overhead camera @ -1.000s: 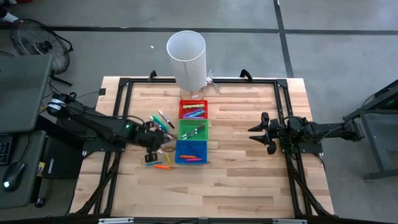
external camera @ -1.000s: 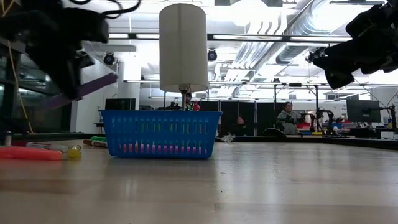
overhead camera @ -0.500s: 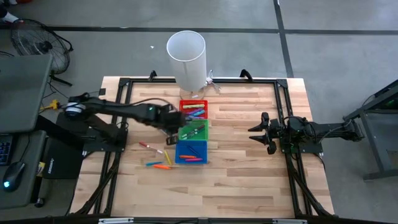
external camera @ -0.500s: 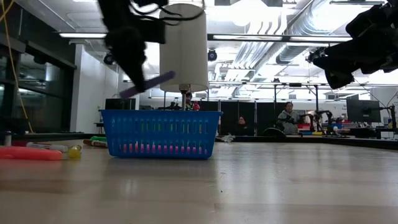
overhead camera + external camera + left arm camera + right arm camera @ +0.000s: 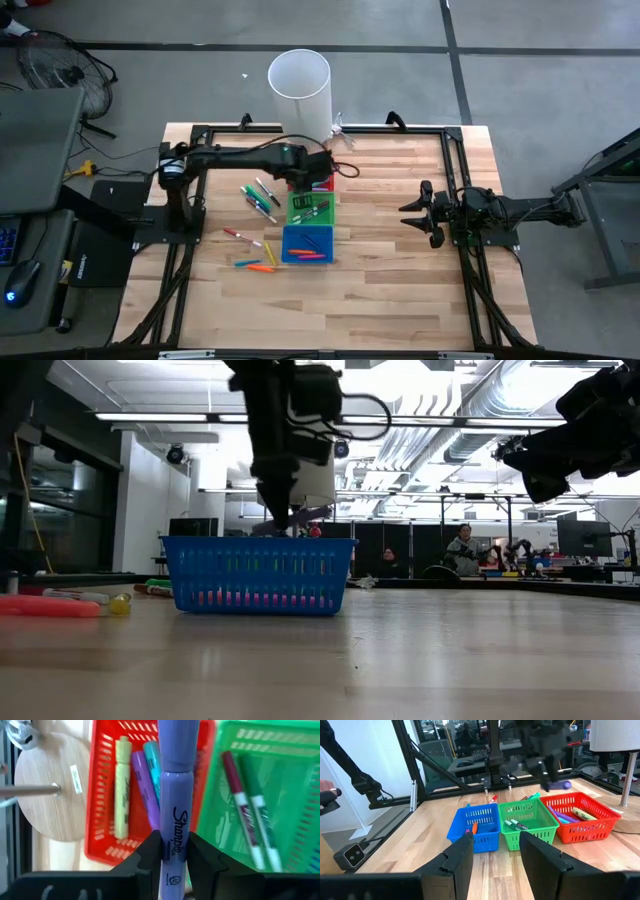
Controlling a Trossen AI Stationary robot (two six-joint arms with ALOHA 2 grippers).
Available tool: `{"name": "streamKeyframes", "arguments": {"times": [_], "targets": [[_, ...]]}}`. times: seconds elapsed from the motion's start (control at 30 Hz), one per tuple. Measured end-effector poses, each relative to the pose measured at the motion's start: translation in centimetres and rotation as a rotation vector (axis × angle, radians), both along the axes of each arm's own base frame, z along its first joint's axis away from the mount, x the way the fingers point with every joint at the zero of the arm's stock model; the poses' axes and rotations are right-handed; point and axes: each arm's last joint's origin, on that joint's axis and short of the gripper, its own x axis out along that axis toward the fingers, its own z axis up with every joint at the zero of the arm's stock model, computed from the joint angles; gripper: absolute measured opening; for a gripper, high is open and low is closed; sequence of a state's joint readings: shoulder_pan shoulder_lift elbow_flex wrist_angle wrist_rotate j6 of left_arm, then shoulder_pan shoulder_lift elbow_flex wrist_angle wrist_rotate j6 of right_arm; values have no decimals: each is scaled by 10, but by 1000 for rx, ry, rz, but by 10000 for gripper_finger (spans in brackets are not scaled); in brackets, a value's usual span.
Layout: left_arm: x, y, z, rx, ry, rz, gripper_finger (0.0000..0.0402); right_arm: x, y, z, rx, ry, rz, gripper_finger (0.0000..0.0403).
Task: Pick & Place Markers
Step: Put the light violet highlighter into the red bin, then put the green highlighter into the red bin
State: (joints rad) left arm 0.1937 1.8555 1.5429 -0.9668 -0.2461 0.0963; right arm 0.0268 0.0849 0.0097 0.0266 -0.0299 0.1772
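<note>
My left gripper (image 5: 317, 172) hangs over the red bin (image 5: 311, 178), shut on a purple marker (image 5: 176, 795). The red bin (image 5: 100, 795) holds yellow, purple and teal markers; the green bin (image 5: 310, 208) and the blue bin (image 5: 307, 243) hold more. Several loose markers (image 5: 260, 196) lie on the table left of the bins. At the table's right, my right gripper (image 5: 420, 213) waits open with nothing between its fingers. My left gripper pinches the purple marker's printed barrel (image 5: 173, 834) between its two fingers, toward the end away from the cap. The fingers slant down from above and lie across the marker. The marker (image 5: 303, 517) juts out sideways, slightly tilted, clear above the red bin.
A tall white cylinder (image 5: 300, 92) on a thin post with a round wooden foot (image 5: 50, 795) stands just behind the red bin. More loose markers (image 5: 254, 265) lie near the blue bin's left side. A dark frame (image 5: 200, 132) runs round the work area.
My left gripper has carried the purple marker from beside the loose markers, left of the blue bin, toward the table's far edge and right, rising a little. It now hangs over the red bin, still shut on the marker.
</note>
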Motion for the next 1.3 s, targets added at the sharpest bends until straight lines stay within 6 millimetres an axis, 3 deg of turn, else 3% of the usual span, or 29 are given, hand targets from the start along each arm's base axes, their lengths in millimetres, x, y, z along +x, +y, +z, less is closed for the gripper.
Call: {"name": "streamKeyframes", "arguments": {"times": [0.27, 0.57, 1.1, 1.3], "targets": [[16, 20, -13, 1, 64, -11, 68, 0, 0, 0, 0, -1, 0, 149], [18, 28, -39, 28, 183, 6, 68, 0, 0, 0, -1, 0, 0, 149], [19, 28, -44, 50, 201, 19, 121, 0, 0, 0, 0, 0, 0, 149], [21, 17, -44, 58, 212, -8, 123, 0, 0, 0, -1, 0, 0, 149]]}}
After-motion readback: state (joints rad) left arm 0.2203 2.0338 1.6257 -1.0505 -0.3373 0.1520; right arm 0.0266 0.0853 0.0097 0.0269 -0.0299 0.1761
